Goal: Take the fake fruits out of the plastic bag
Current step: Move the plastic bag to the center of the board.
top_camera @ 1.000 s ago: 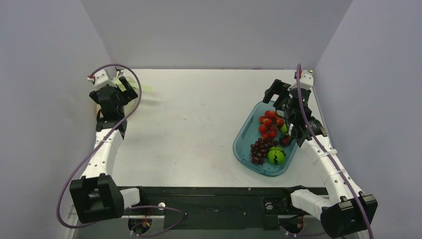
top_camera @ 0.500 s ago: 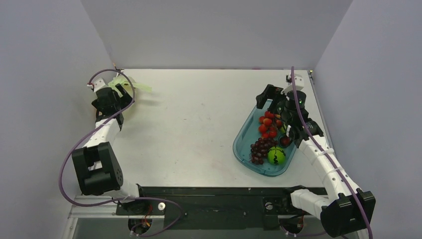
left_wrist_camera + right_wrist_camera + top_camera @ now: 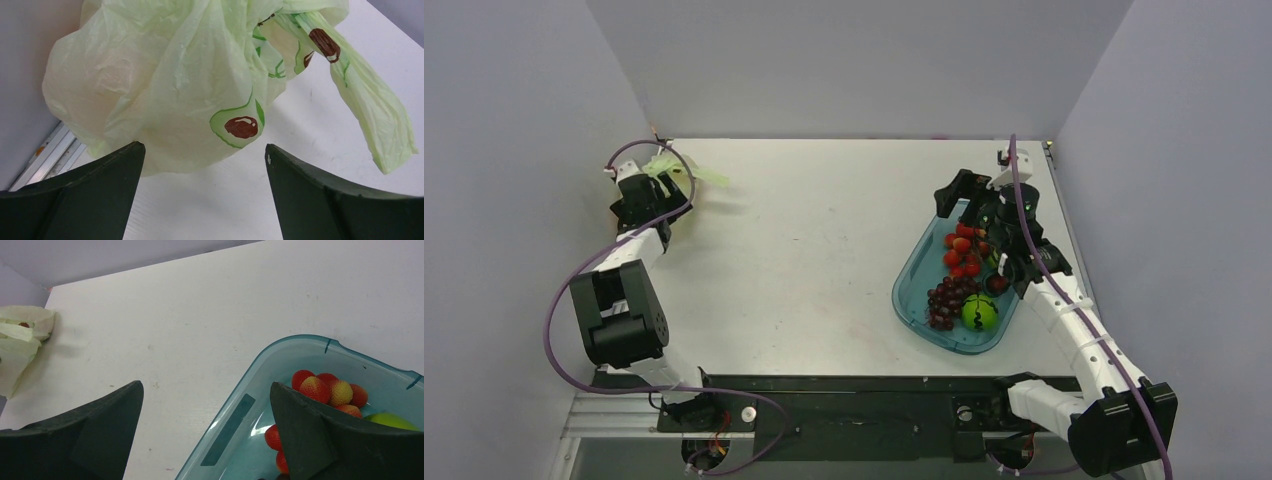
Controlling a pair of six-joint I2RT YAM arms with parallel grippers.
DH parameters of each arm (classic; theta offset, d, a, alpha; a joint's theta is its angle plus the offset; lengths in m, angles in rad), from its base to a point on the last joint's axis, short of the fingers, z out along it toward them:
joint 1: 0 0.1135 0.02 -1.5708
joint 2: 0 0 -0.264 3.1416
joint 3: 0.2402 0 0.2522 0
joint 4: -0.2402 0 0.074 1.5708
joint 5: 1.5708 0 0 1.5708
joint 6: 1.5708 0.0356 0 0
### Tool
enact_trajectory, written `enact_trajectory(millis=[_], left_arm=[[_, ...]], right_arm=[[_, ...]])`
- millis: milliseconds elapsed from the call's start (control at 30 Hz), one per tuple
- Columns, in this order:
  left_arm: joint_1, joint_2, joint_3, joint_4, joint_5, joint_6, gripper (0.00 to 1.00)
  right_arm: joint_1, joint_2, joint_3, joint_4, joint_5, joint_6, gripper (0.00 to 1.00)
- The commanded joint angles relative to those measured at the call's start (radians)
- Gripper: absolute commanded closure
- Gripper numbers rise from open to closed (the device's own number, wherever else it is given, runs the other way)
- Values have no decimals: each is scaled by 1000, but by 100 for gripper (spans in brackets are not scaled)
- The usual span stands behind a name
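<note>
My left gripper (image 3: 202, 146), spread, faces the bulging plastic bag (image 3: 165, 85) in the far-left corner of the counter (image 3: 824, 250). My right gripper (image 3: 205, 384), spread, hovers over the blue tray (image 3: 225, 430). I judge the fake fruits to be in the tray.

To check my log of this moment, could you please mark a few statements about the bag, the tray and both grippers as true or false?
1. The left gripper has its jaws open, with the plastic bag just ahead, ungripped. True.
2. The plastic bag lies in the blue tray. False: it lies at the far left corner of the table, apart from the tray.
3. The right gripper is shut on a red fruit. False: its jaws are open and empty.
4. The blue tray holds a dark grape bunch. True.
</note>
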Motion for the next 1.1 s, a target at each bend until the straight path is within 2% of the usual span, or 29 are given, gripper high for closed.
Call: enact_trajectory(millis=[0,100,300,400,567,833,933,1067], left_arm=[[-5,-21,29,23,-129,67,11],[-8,-8,64,-37,-200,75,11],[-7,-27,51,-47,-236,28,10],[-5,-15,46,-39,-205,19,10],[2,32,79,-74,-144,-8,18],[7,70,89,-89,-75,-23,51],[8,98,118,-125,-24,-27,71],[4,108,129,-146,47,-27,80]], right_arm=[[5,-11,-8,85,-21,22,7],[4,10,-13,103,-43,28,7],[4,41,-6,110,-51,41,7],[4,46,-6,106,-47,42,7],[4,50,-8,112,-49,46,7],[6,44,-19,114,-32,50,7],[4,50,-28,128,-51,56,7],[4,52,-30,125,-33,53,7]])
